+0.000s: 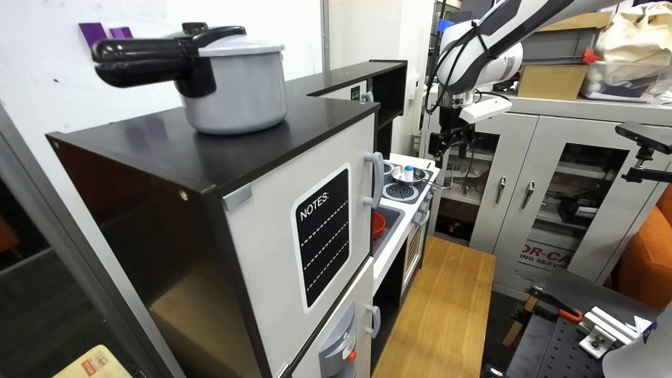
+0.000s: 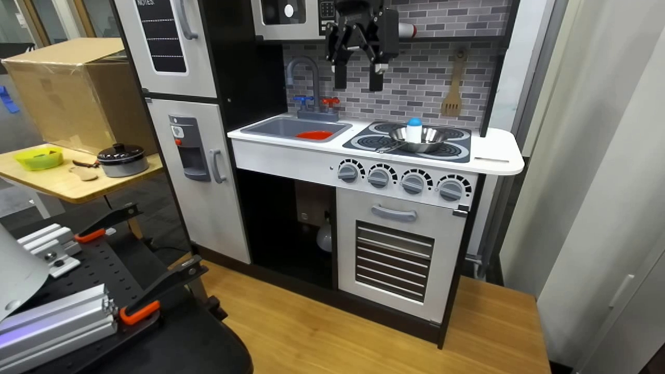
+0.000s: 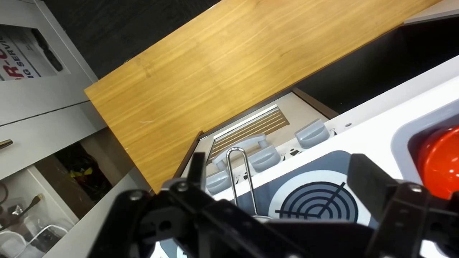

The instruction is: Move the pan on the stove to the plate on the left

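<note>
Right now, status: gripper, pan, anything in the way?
Gripper open, empty, touching nothing. Pan on stove, untouched. Possible hindrance: blue-topped white object standing in it, could topple in transit.

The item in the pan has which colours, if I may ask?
White, with a blue top; the item shows best in an exterior view.

White-and-black arm (image 1: pixel 475 65), looped black cables (image 1: pixel 475 31); black claw (image 2: pixel 358 79) with 2 blocky fingers (image 2: pixel 340 78).

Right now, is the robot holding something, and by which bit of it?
Nothing is held: the jaws stand open with nothing gripped between them, and the pan sits lower down, on the stove.
</note>
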Action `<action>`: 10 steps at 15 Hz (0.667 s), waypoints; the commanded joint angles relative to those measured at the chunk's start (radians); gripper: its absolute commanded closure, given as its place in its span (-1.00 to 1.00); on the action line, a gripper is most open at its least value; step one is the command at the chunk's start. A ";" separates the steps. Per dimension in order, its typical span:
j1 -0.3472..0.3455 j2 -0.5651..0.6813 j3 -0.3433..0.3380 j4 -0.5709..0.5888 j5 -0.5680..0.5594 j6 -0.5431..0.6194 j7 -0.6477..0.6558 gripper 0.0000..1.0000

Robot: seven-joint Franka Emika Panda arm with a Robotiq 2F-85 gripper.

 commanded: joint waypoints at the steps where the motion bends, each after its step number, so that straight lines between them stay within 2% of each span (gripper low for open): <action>1: -0.008 0.045 0.003 0.033 -0.043 0.071 0.010 -1.00; 5: -0.011 0.118 -0.001 0.075 -0.088 0.147 0.002 -1.00; 10: -0.014 0.197 0.012 0.126 -0.068 0.191 -0.029 -1.00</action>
